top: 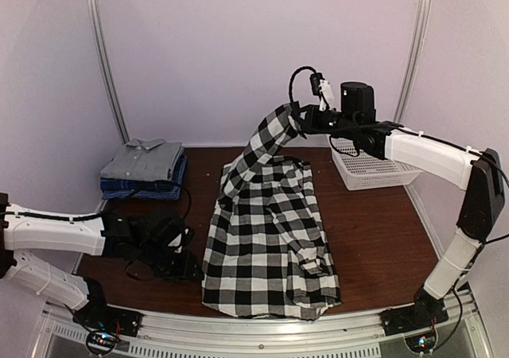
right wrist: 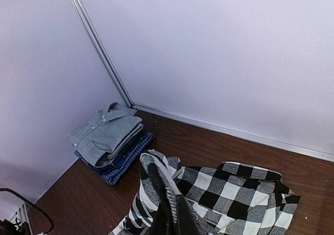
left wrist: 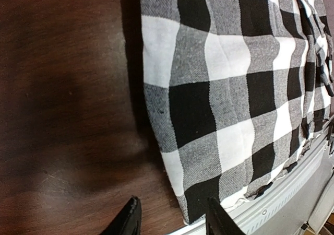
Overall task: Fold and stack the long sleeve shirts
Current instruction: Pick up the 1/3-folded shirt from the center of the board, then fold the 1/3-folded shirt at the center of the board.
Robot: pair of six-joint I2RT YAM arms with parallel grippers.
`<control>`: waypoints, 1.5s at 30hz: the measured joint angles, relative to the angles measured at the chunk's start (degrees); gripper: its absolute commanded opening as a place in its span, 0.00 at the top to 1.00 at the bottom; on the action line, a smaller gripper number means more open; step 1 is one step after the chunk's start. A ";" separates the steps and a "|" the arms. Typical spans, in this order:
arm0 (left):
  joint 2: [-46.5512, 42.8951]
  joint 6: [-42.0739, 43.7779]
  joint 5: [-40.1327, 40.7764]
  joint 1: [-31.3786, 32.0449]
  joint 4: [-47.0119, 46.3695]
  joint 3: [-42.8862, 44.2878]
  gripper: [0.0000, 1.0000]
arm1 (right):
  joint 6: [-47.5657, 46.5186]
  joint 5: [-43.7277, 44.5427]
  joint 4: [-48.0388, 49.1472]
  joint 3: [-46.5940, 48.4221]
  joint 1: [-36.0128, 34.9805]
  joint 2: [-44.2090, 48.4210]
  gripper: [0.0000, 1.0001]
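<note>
A black-and-white plaid long sleeve shirt [top: 266,239] lies spread lengthwise on the brown table. Its left sleeve is lifted high off the table, pinched in my shut right gripper [top: 298,123]. In the right wrist view the dark fingers [right wrist: 175,214] are closed on a fold of the plaid shirt [right wrist: 235,193]. My left gripper [top: 188,266] sits low at the shirt's near left edge, open. In the left wrist view that gripper [left wrist: 172,222] straddles the hem corner of the plaid shirt [left wrist: 235,89] without gripping it. A grey folded shirt [top: 143,159] tops a stack of blue shirts [top: 143,188] at the back left.
A white mesh basket [top: 370,171] stands at the back right under my right arm. The stack shows again in the right wrist view, with the grey shirt [right wrist: 107,133] above the blue ones [right wrist: 128,159]. The metal front rail [left wrist: 292,193] runs close beside the shirt's hem.
</note>
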State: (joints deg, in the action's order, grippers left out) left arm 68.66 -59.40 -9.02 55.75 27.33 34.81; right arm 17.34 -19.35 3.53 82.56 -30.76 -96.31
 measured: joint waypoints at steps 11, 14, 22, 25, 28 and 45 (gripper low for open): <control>7.63 -4.63 1.53 5.90 -2.08 0.02 0.64 | -1.01 0.33 -1.16 0.44 0.33 2.32 1.00; 8.59 -5.51 1.77 6.60 -2.49 0.02 0.74 | -1.14 0.35 -1.29 0.48 0.50 2.49 1.00; 9.33 -6.71 2.64 8.24 -3.61 1.40 1.00 | -1.79 0.37 -2.47 0.48 0.66 2.86 1.00; 9.31 -6.51 2.95 8.66 -3.13 3.21 1.00 | -2.40 0.90 -2.97 0.61 0.72 3.21 1.00; 9.35 -5.62 3.65 9.42 -1.88 6.43 1.00 | -2.89 1.79 -3.82 0.94 0.96 3.43 1.00; 26.16 8.66 -0.15 13.44 3.08 30.97 1.00 | -9.49 14.51 -12.79 1.09 5.73 9.51 1.00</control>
State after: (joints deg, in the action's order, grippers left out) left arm 94.83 -50.74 -9.17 69.19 30.41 65.78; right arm 7.86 -4.84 -9.26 83.66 -25.04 -86.80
